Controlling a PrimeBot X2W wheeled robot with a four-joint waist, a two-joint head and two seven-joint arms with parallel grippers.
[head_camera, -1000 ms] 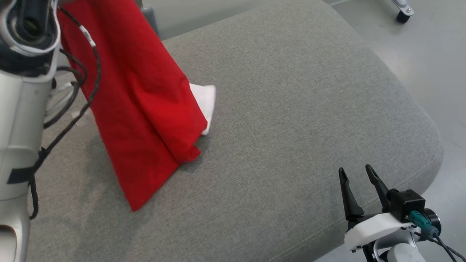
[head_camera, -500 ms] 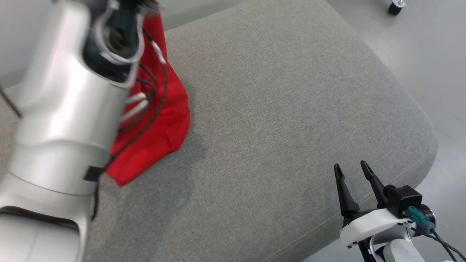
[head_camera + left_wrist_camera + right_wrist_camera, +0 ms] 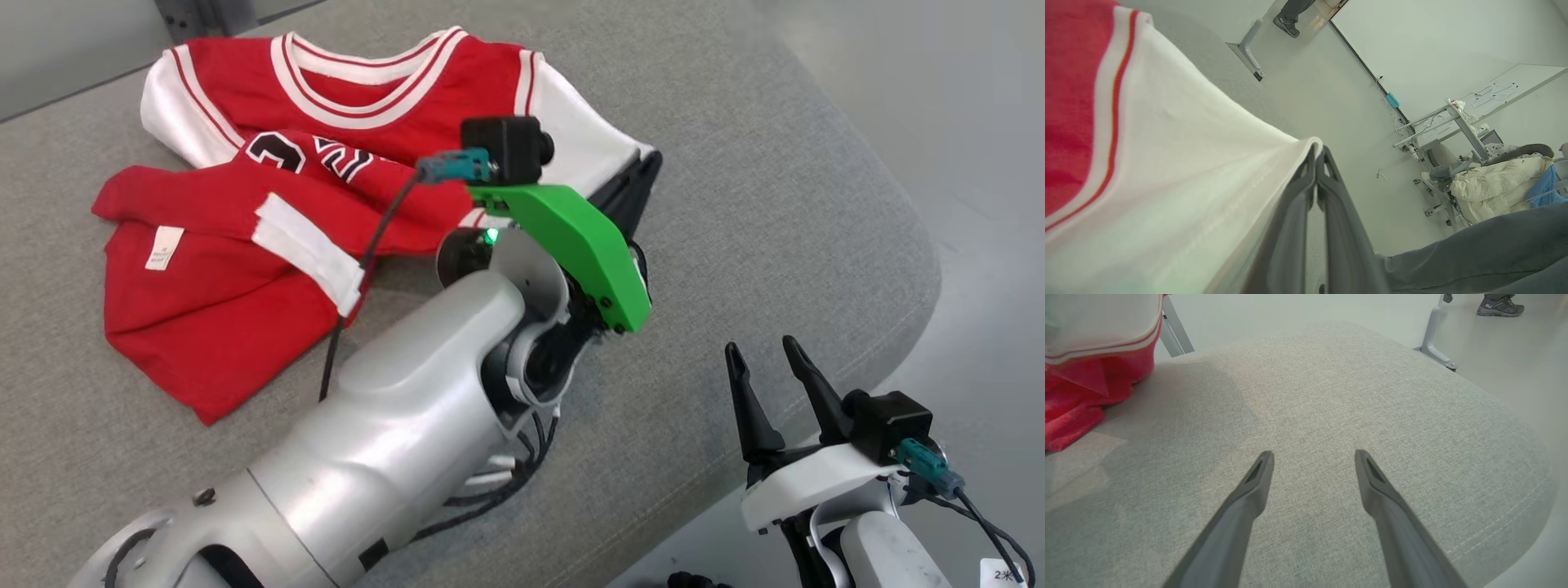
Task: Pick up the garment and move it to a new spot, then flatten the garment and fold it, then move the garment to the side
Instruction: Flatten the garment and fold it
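The garment [image 3: 212, 278], a red jersey with white sleeves and trim, lies rumpled on the far left part of the grey cushion [image 3: 775, 204], its lower half folded over so a tag shows. My left gripper [image 3: 643, 173], on a green mount, reaches across to the jersey's right white sleeve. In the left wrist view the left gripper [image 3: 1316, 153] is shut, with the white sleeve hem of the garment [image 3: 1167, 163] drawn taut into its tips. My right gripper [image 3: 759, 346] stands open and empty at the cushion's near right edge; in the right wrist view the right gripper [image 3: 1313, 454] hovers over bare cushion [image 3: 1331, 396], with the garment [image 3: 1081, 396] at far left.
The cushion's rounded right edge drops to a pale floor [image 3: 980, 163]. A metal leg [image 3: 1435, 347] stands beyond its far corner, and a person's shoe [image 3: 1500, 306] is farther off on the floor. Desks with clutter [image 3: 1474, 163] line the room's wall.
The jersey hung from my raised left gripper; now it lies spread on the cushion with the left arm lowered over it. The head camera has shifted. The right gripper stayed open in place.
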